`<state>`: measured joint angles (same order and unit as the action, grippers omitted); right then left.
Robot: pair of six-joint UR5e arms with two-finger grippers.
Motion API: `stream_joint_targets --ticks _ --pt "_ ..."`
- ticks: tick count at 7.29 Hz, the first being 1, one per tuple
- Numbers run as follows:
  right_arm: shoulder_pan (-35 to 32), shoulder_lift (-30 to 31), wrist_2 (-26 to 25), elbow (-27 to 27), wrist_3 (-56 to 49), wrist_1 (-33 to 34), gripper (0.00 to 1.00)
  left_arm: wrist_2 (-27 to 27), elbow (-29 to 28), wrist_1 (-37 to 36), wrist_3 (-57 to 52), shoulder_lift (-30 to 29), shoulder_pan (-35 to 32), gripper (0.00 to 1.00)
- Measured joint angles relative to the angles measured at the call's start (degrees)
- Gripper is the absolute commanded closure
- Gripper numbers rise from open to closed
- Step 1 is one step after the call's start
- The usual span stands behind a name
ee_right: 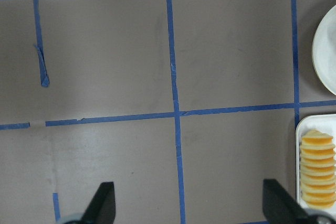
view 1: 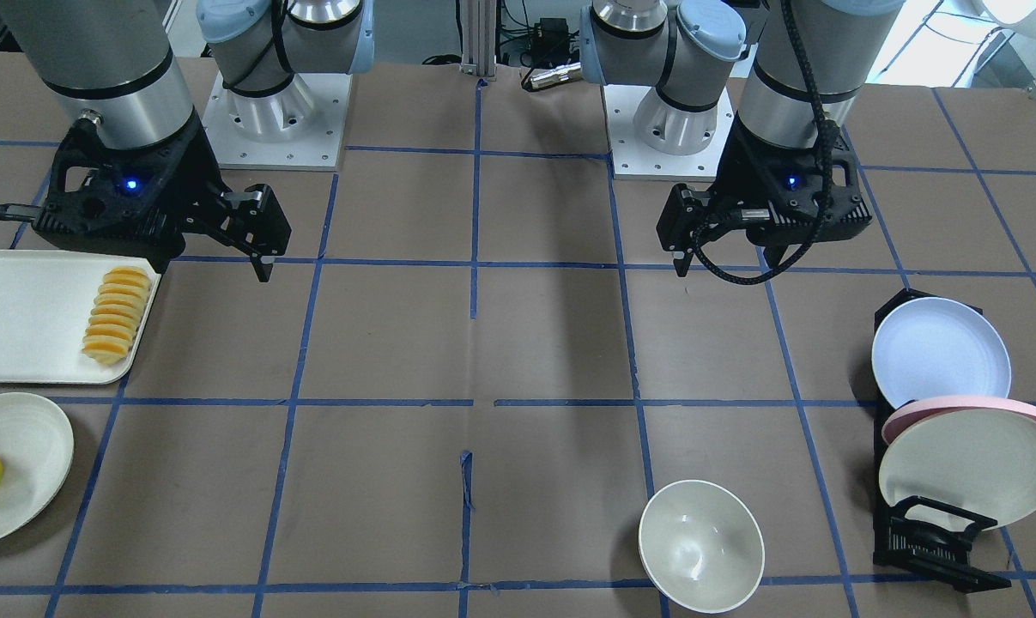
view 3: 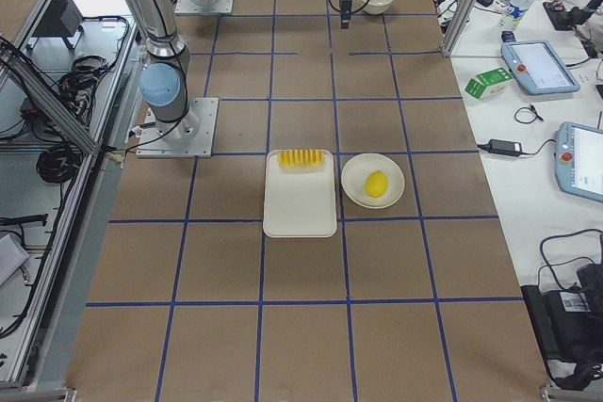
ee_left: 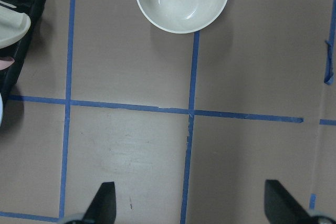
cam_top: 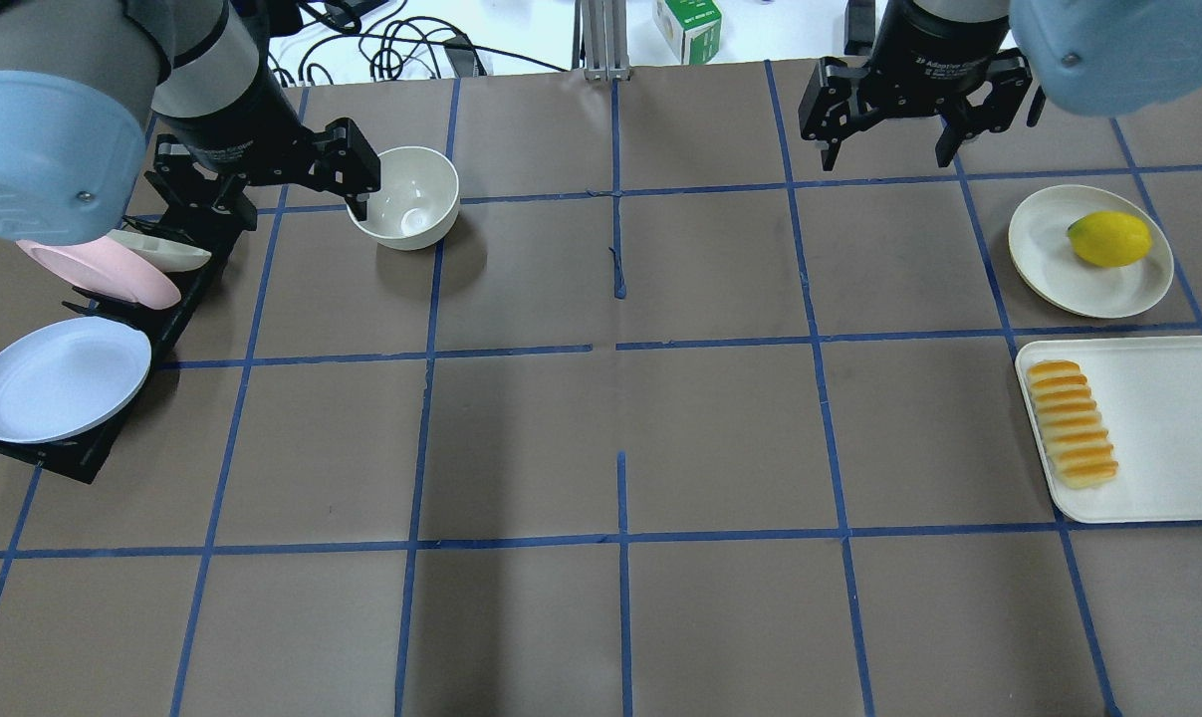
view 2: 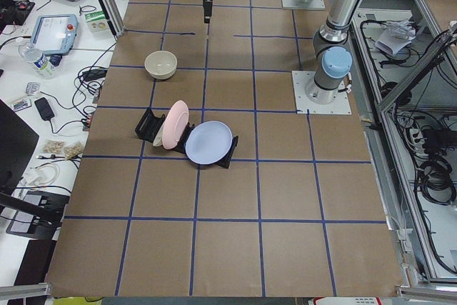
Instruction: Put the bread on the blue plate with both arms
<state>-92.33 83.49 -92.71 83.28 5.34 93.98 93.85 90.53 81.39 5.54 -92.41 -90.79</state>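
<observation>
The bread lies on a white tray on my right side; it also shows in the front view and in the right wrist view. The blue plate leans in a black rack on my left side, and shows in the front view too. My right gripper is open and empty, raised above the table beyond the tray. My left gripper is open and empty, raised near the rack. The wrist views show both sets of fingers spread wide over bare table.
A pink-rimmed plate and a cream plate stand in the same rack. A cream-white bowl sits on the table by the left gripper. A yellow lemon lies on a cream plate beyond the tray.
</observation>
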Motion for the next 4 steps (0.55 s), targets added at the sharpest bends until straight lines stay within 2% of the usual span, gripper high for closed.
stream_joint_targets --ticks 3,4 --pt "0.8 0.0 -0.6 1.2 0.2 -0.6 0.00 0.1 0.0 0.0 0.0 0.1 0.0 0.00" --pt "3.1 0.1 -0.4 2.4 0.2 -0.7 0.00 0.0 0.0 0.0 0.0 0.1 0.0 0.00"
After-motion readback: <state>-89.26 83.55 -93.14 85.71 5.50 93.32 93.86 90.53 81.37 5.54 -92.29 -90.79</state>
